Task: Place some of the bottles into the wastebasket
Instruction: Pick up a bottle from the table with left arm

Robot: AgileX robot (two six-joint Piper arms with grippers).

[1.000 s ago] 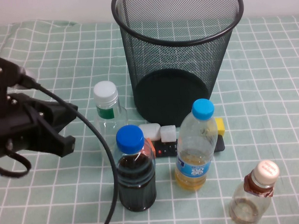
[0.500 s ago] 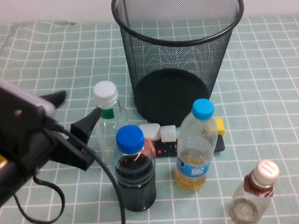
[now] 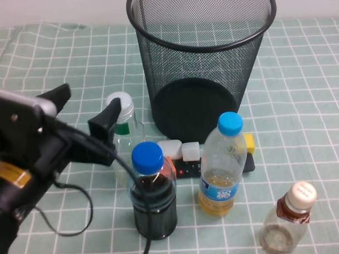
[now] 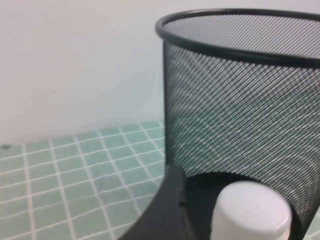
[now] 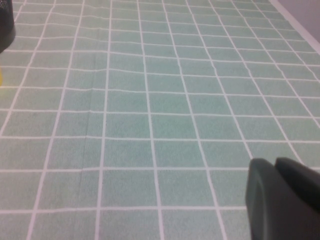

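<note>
The taller clear bottle [image 3: 122,120] with white cap and green neck band stands left of the black wire-mesh wastebasket [image 3: 203,64]. My left gripper [image 3: 86,106] is open, just left of that bottle at cap height. Its nearer finger is right beside the cap, and the bottle is not between the fingers. In the left wrist view one dark finger [image 4: 165,212] shows beside the white cap [image 4: 250,212], with the wastebasket [image 4: 245,105] behind. The small bottle [image 3: 288,220] with cream cap stands at the front right. My right gripper [image 5: 287,197] is shut and empty over bare cloth, out of the high view.
A blue-capped bottle of dark liquid [image 3: 154,194] and a blue-capped bottle of yellow liquid [image 3: 221,170] stand in front. White blocks [image 3: 178,149], a yellow block [image 3: 249,142] and a black item lie between them and the bin. A green checked cloth [image 3: 302,100] covers the table.
My left gripper has swung up and to the right, from the left edge to beside the tall bottle's cap, fingers open. The bottles have not moved.
</note>
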